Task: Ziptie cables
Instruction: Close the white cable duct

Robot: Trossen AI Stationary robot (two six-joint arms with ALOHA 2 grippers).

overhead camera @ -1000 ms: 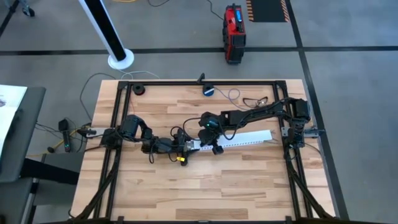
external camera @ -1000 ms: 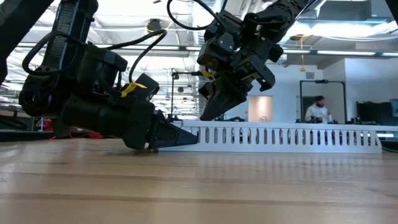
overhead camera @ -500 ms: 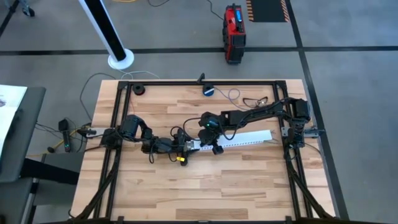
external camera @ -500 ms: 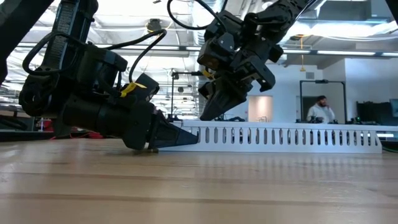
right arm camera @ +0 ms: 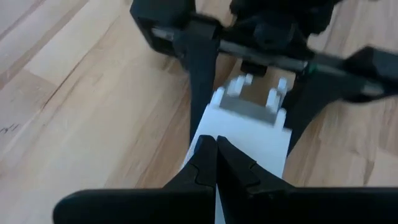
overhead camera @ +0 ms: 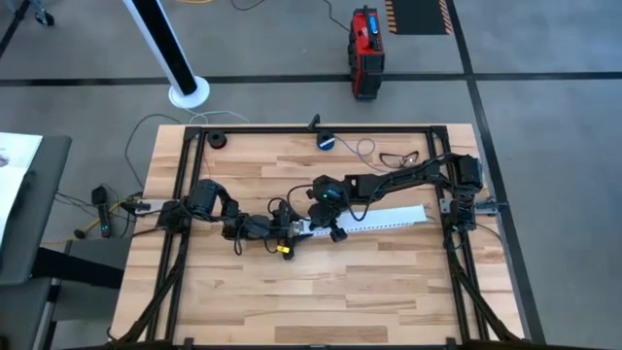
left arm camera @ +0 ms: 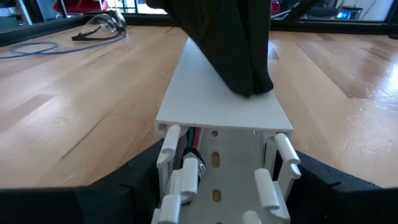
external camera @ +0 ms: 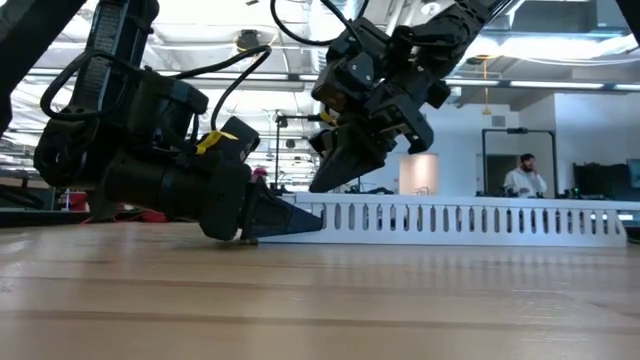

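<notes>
Pressing lid onto long white slotted plastic duct (overhead camera: 374, 219): closed right gripper (right arm camera: 216, 144) atop, left gripper (left arm camera: 217, 186) clamping its end; next, probably sliding along.

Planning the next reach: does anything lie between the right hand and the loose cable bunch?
Nothing visible. The right hand, shut, presses the white strip that the left hand holds; only bare table lies between it and the cables.

White slotted duct (overhead camera: 374, 219) mid-frame, red/green wires (left arm camera: 193, 140) inside; light striped wood table (overhead camera: 292, 301); black arms; red box (overhead camera: 366, 39) top centre; yellow tag (external camera: 215, 141) on left arm.
</notes>
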